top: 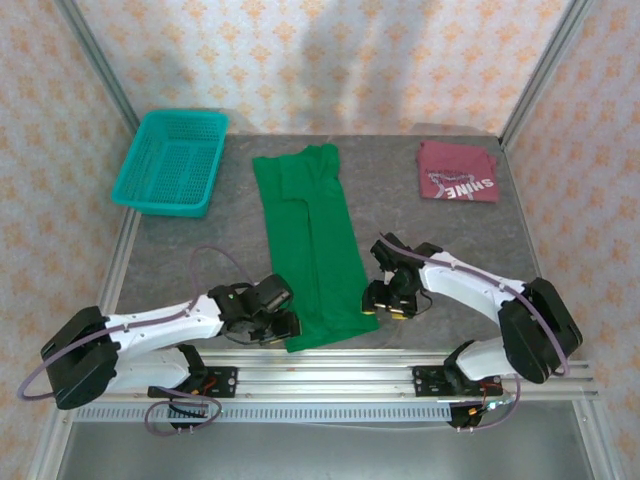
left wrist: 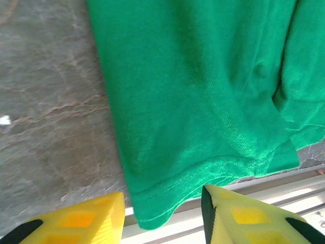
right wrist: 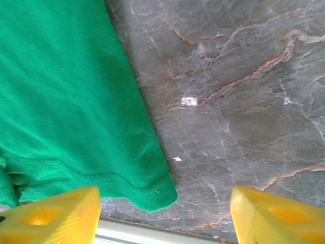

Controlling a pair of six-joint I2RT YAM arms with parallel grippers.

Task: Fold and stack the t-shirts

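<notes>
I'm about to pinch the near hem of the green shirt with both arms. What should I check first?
1. Left gripper straddles the near hem corner of the green shirt: ok.
2. Right gripper centred on its hem corner: ok, the corner lies about midway between the fingers.
3. Both sets of jaws apart: ok.
4. Shirt flat in a long strip: ok.
5. Maroon shirt out of the fold path: ok.

the grey marbled table (top: 400, 200) carries a green t-shirt (top: 312, 240), a folded maroon t-shirt (top: 458, 170) and a teal basket (top: 160, 203).
</notes>
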